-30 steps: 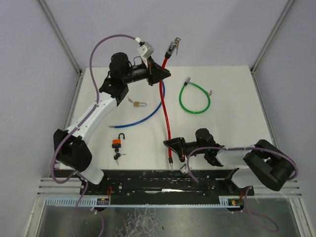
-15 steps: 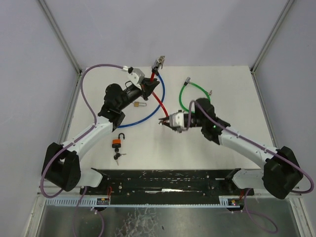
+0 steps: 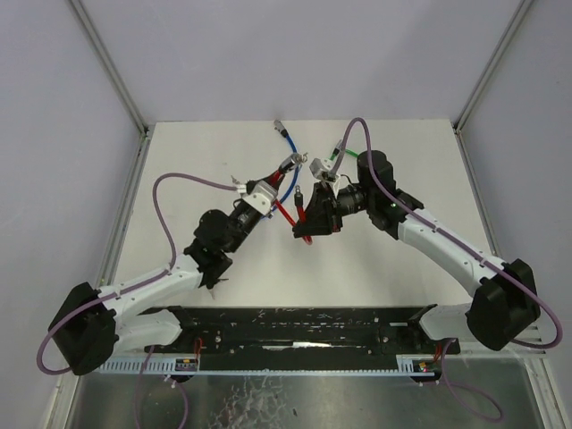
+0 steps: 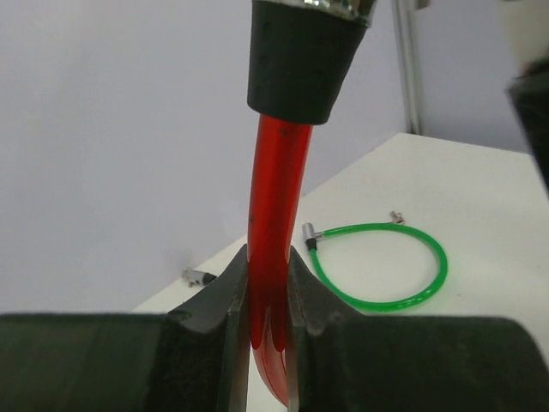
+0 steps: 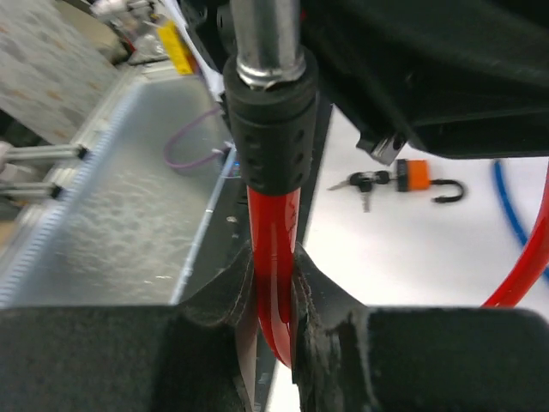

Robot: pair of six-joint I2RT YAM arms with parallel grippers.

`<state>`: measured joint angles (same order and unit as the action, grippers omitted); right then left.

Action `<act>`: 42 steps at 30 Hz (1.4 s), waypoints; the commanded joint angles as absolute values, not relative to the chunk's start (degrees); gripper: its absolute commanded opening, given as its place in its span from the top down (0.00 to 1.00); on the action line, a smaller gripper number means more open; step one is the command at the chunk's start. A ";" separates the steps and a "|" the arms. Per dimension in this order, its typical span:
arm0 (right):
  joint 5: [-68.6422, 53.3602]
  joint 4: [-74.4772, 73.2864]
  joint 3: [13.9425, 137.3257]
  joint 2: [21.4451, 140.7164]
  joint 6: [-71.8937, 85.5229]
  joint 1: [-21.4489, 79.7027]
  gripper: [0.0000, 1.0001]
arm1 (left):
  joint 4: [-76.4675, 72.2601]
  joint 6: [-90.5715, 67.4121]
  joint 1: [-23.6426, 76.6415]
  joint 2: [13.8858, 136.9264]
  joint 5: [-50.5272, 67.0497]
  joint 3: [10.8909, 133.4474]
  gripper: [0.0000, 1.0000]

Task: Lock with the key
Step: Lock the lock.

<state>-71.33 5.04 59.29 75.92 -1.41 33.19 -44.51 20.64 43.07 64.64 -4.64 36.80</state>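
The left fingers (image 4: 214, 305) and right fingers (image 5: 330, 296) are pinching a red plastic-sheathed cable (image 4: 276, 215) above the middle of the white table (image 3: 429, 174), and both arms are crowding that space. A thin blue cable (image 3: 289, 141) and a green cable loop (image 4: 441, 260) are lying behind. An orange padlock with keys (image 5: 412, 182) is lying nearer the front. The table's outer sides are offering passage.

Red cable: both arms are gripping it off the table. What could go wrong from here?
The left gripper and right gripper pinch the red cable just below its end fittings; it could slip or twist while the ends are mated. Both grippers sit close together in the top view, so they might collide.
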 commanded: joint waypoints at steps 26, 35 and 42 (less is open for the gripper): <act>-78.81 51.45 49.22 75.38 50.20 33.40 1.00 | -55.85 37.09 51.09 64.44 -21.22 34.00 1.00; -78.54 46.24 49.96 75.62 46.79 33.40 1.00 | -53.00 34.48 50.01 61.10 -15.20 32.76 1.00; -78.31 44.91 50.01 76.19 45.82 34.21 1.00 | -50.67 34.01 49.97 61.76 -13.28 33.76 1.00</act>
